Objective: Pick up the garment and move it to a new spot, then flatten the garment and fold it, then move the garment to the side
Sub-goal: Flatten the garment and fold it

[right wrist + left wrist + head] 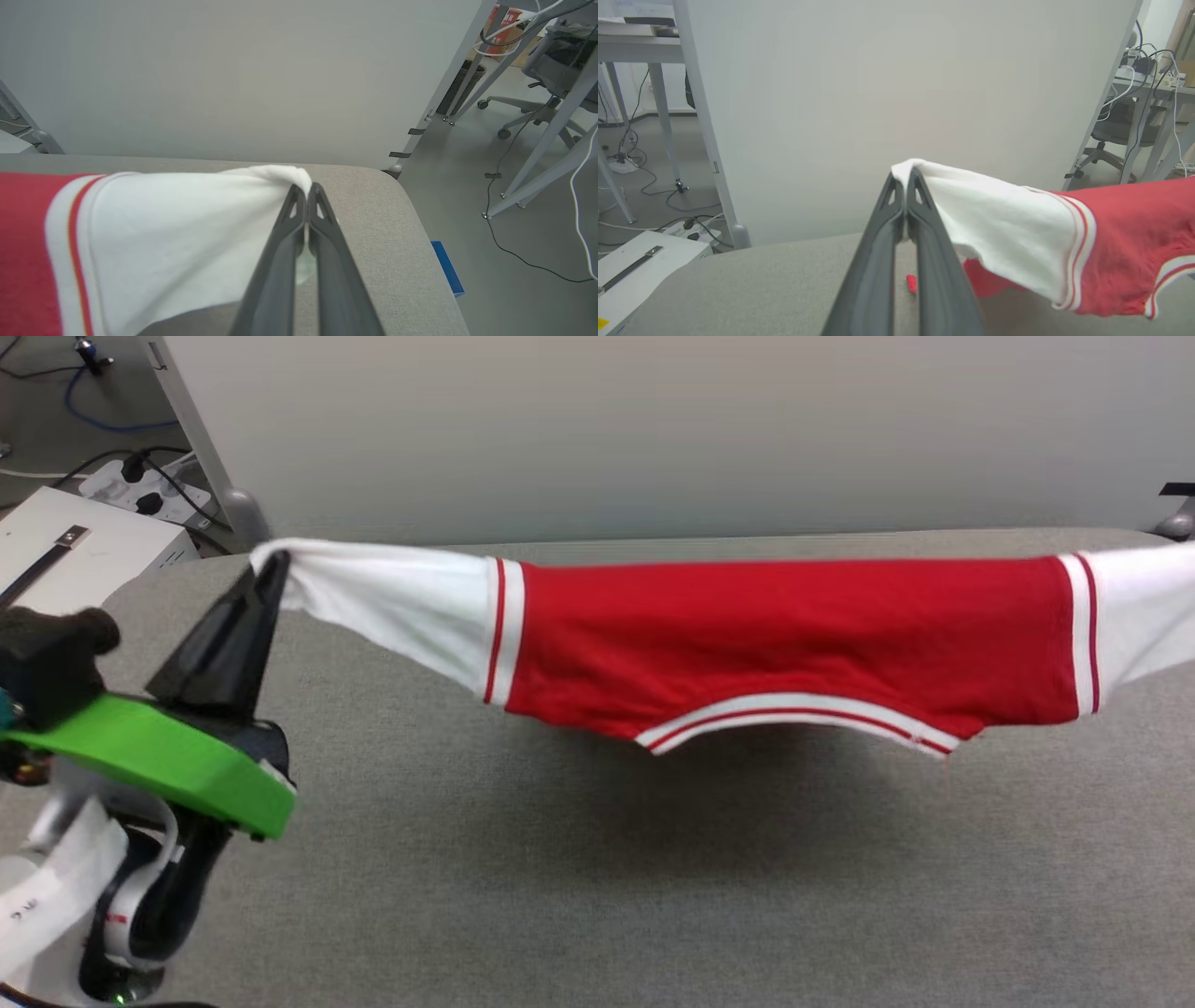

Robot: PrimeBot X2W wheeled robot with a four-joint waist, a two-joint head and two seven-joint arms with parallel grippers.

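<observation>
Both jaws, clamped on sleeve tips, hold the garment (794, 635) stretched (sagging midway) above the table (560, 896).

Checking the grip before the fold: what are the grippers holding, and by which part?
Both hold the garment: left gripper pinches one white sleeve's tip, right gripper the other.
</observation>
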